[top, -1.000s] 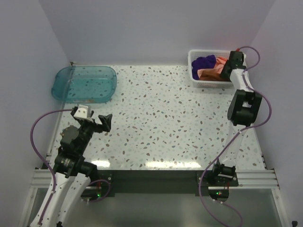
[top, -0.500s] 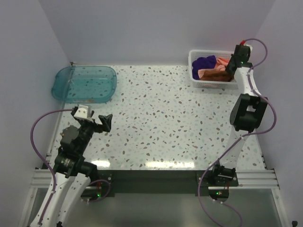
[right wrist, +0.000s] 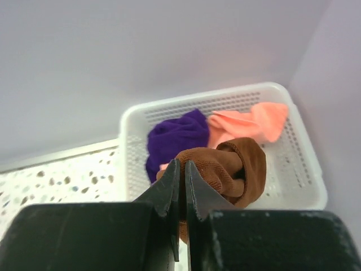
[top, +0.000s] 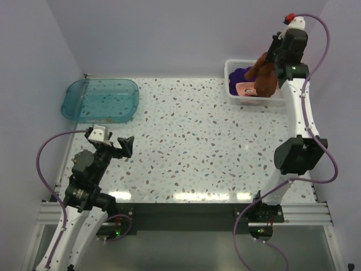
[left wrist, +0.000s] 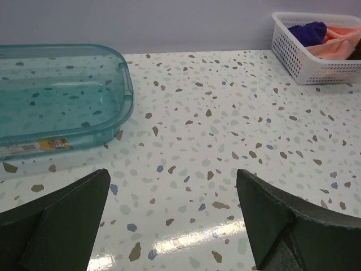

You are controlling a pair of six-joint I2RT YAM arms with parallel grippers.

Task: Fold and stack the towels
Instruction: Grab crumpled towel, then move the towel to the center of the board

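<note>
My right gripper (top: 272, 63) (right wrist: 181, 165) is shut on the rust brown towel (top: 264, 79) (right wrist: 231, 166), which hangs bunched from the jaws above the white mesh basket (top: 232, 93) (right wrist: 307, 192). The deep purple towel (top: 243, 74) (right wrist: 172, 138) (left wrist: 307, 31) and the salmon pink towel (top: 247, 89) (right wrist: 254, 121) (left wrist: 338, 42) lie crumpled inside the basket. My left gripper (top: 121, 145) (left wrist: 172, 217) stands open over bare tabletop at the near left, nothing between its fingers.
A teal translucent tray (top: 101, 99) (left wrist: 56, 96) sits at the far left of the speckled table (top: 192, 141). The basket stands in the far right corner against the purple walls. Both arm bases are at the near edge.
My right gripper closed on the rust brown towel in the basket and rose, lifting it out. The left arm has not moved.
</note>
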